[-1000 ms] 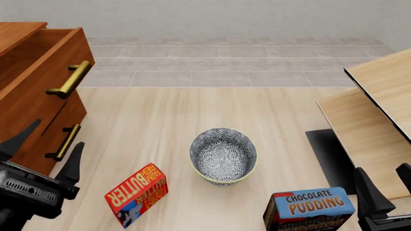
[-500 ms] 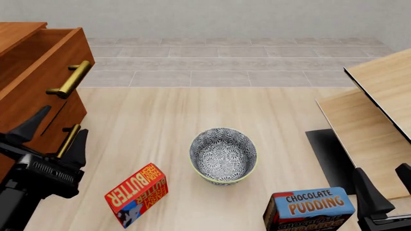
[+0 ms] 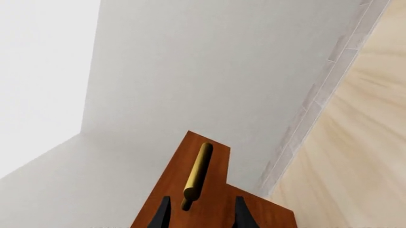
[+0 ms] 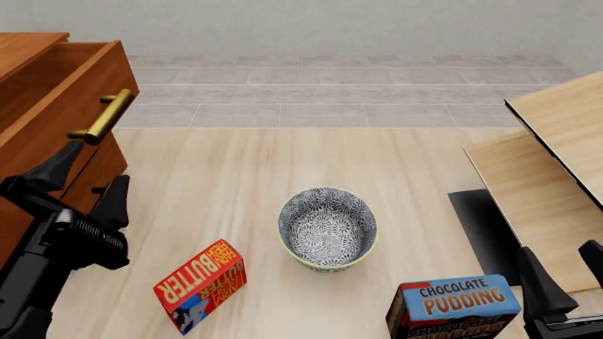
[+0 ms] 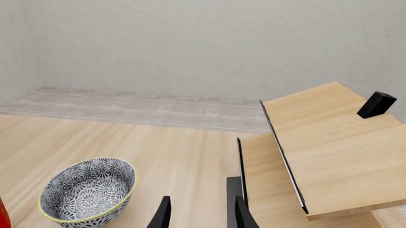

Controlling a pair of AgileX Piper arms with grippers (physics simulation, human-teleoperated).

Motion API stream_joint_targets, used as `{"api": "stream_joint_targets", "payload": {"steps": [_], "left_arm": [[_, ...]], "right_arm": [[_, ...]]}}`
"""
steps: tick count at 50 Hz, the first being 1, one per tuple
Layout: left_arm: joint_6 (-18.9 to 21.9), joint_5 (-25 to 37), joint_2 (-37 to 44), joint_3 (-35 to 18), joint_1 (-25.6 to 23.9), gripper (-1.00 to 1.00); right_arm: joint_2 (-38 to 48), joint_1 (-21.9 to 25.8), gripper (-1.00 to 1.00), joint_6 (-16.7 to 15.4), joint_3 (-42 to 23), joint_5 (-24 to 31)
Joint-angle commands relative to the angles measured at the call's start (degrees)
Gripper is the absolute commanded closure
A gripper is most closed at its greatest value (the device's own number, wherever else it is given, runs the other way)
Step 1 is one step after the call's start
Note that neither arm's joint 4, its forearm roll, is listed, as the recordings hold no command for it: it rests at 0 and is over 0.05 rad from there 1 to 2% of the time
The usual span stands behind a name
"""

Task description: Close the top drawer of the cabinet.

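2 spread fingers of the left gripper point(image 4: 83, 185) near the top drawer point(image 4: 58, 113) could snag its brass handle point(image 4: 101, 116), jamming the push.

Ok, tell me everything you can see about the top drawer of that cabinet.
The top drawer is reddish-brown wood, pulled out from the cabinet at the front view's left edge, so its hollow inside shows from above. A long brass bar handle on two posts runs along its front. The left gripper, jaws open, sits low in front of the cabinet below that handle; contact cannot be told. In the left wrist view the handle lies ahead between the fingertips.
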Motion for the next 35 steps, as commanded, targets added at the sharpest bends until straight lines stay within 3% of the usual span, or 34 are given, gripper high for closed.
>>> {"api": "stream_joint_targets", "payload": {"steps": [1,35], "left_arm": [[2.37,-0.72,2.31,-2.02,1.17,-1.00],[5.18,-0.73,7.66,-6.95,4.44,-1.00]], "right_arm": [[0.00,0.04,-1.00,-0.19,0.01,0.11],[0.00,-0.12,-1.00,-0.43,0.01,-0.26]]}}
